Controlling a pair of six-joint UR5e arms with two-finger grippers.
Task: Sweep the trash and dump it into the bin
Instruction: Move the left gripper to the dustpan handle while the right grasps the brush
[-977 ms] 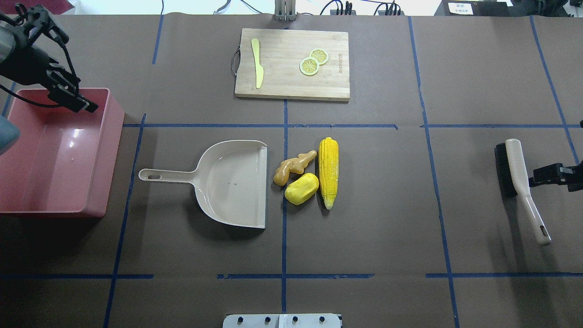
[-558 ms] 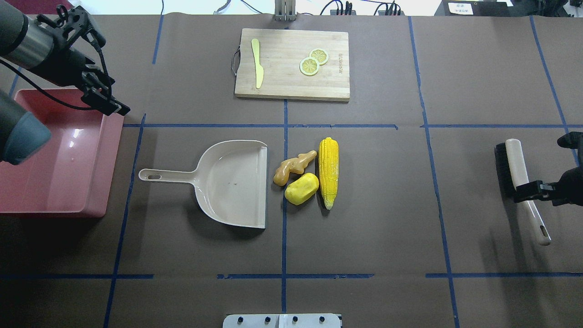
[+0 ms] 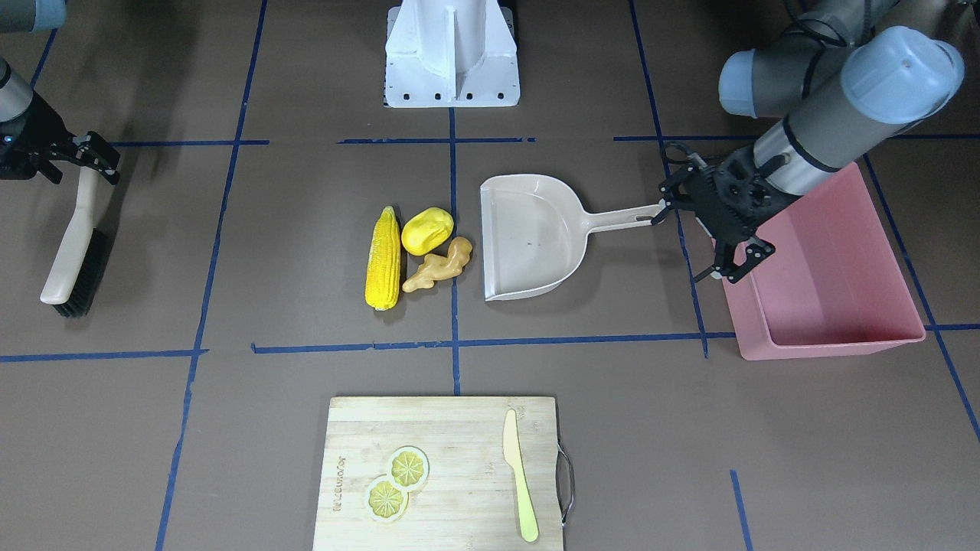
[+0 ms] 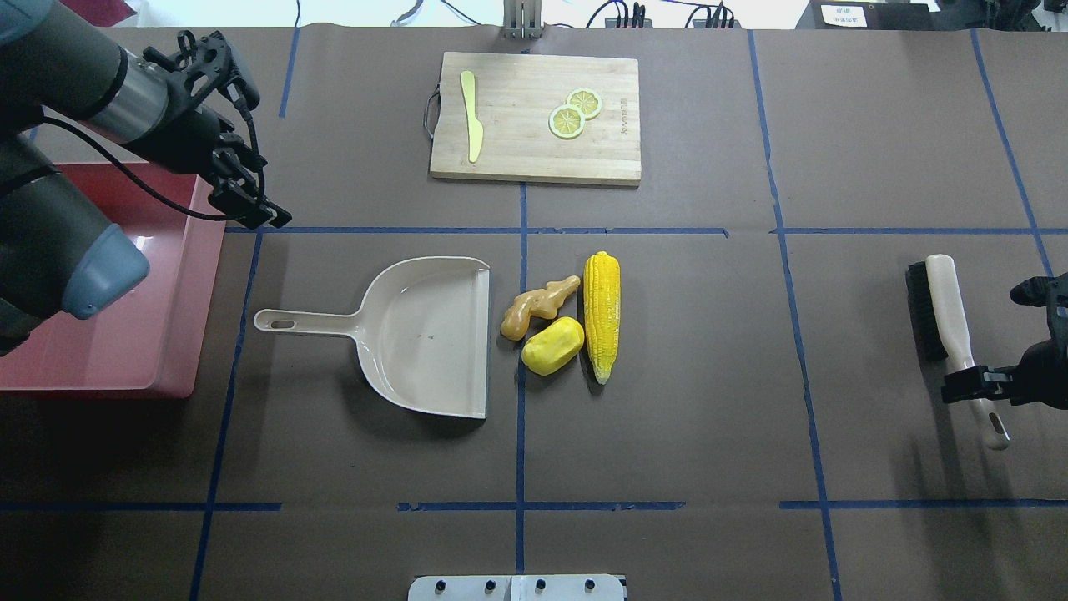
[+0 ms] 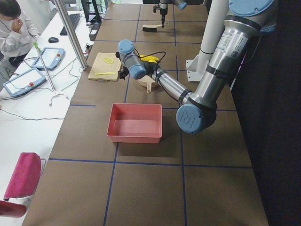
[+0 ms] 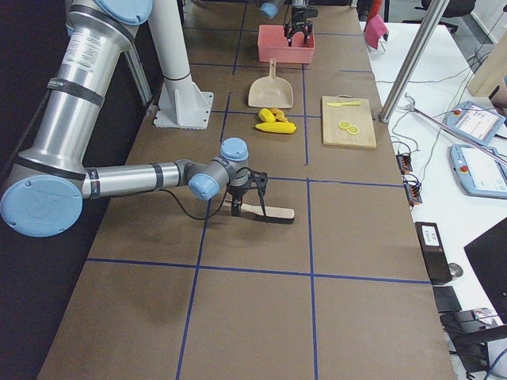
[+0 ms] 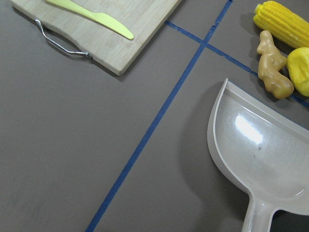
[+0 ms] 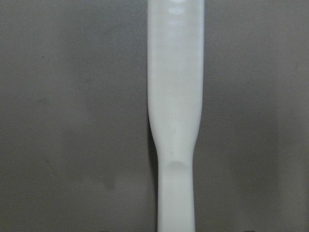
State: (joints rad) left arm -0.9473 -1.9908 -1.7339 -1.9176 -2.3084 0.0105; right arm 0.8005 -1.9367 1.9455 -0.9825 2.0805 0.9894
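The left gripper (image 3: 744,262) is hanging spread open near the dustpan (image 3: 528,237) handle's tip, by the glossy pink bin (image 3: 834,340). The right gripper (image 3: 83,162), spread too, is straddling the smooth brush (image 3: 73,252) handle. Ridged corn cob (image 3: 384,260), rounded lump (image 3: 427,229) and knobbly ginger root (image 3: 440,266) are sitting at the dustpan's mouth on the matte grey-brown tabletop (image 3: 306,191). Only the side view's catching an operator (image 5: 11,33).

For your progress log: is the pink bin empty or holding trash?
Empty: the bin has a bare floor; the trash lies by the dustpan.

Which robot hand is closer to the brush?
Right. The right gripper hangs over the handle of the brush, a finger on either side. The left gripper is far across the table, beside the pink bin.
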